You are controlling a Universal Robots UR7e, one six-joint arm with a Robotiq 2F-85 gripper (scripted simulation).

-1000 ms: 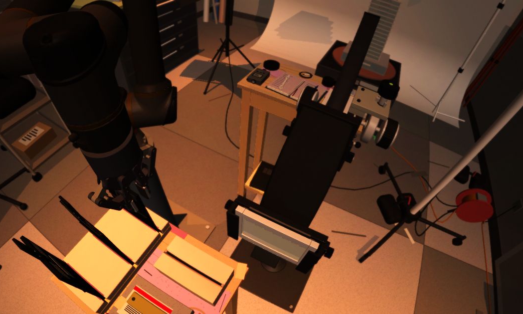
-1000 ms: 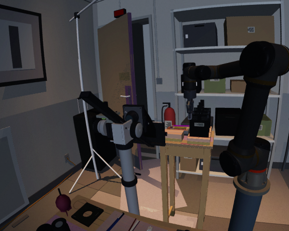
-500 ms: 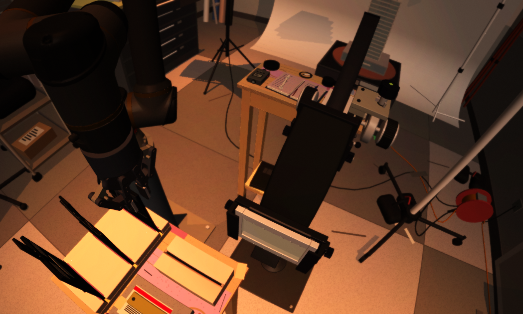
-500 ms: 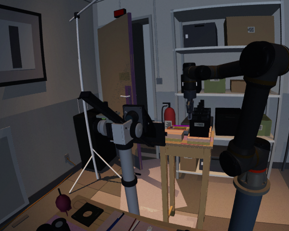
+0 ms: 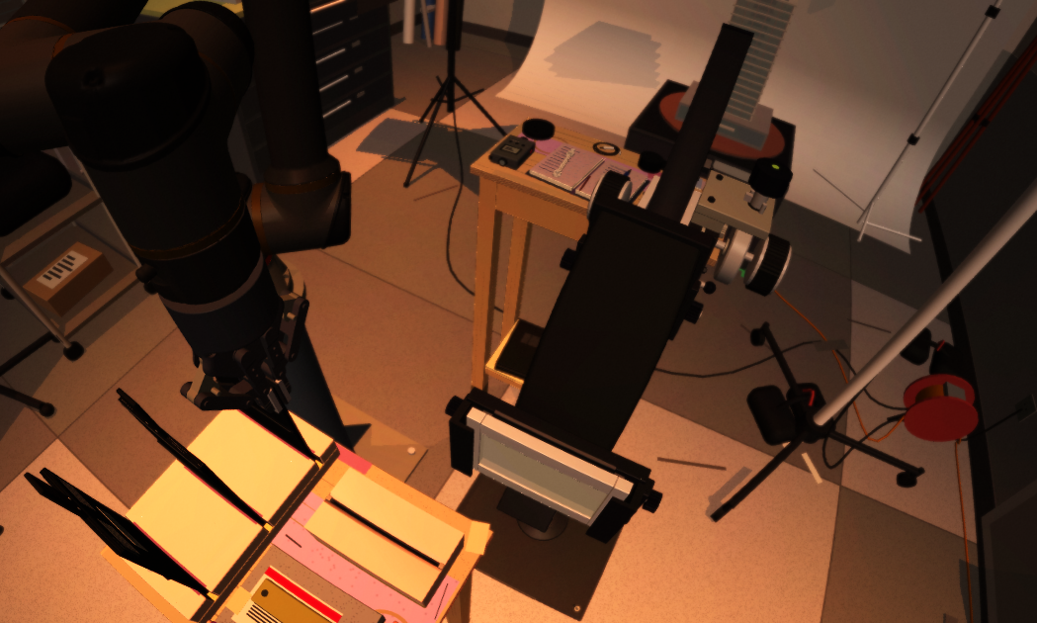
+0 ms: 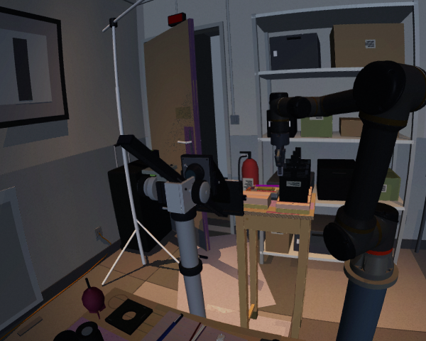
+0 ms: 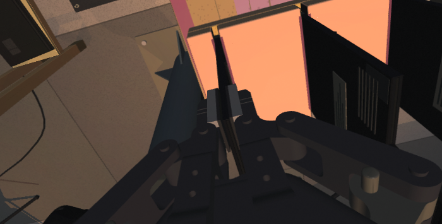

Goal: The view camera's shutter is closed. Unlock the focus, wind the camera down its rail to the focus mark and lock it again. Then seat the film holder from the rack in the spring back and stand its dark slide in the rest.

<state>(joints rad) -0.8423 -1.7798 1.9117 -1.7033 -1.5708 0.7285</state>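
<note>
The thin black film holder [image 7: 224, 79] stands upright in the end slot of the wooden rack [image 5: 220, 473], nearest the camera, and my gripper [image 7: 224, 103] is closed on its top edge. Two more black holders [image 5: 169, 449] [image 5: 104, 527] stand in the slots behind it. The view camera [image 5: 615, 341] sits tilted on its rail [image 5: 700, 116] on a grey stand [image 6: 189, 257], its spring back with the pale ground glass [image 5: 541, 469] facing the rack. The focus knob [image 5: 770, 263] is at the camera's side. The slotted block [image 5: 382, 531] lies beside the rack on the table.
The rack's table edge [image 5: 475, 542] lies close under the camera's back. A second wooden table [image 5: 545, 178] with small items stands behind the camera. A light stand [image 5: 878, 372], cables and a red reel [image 5: 940, 407] lie on the floor to the right. Shelving [image 6: 334, 128] stands behind my arm.
</note>
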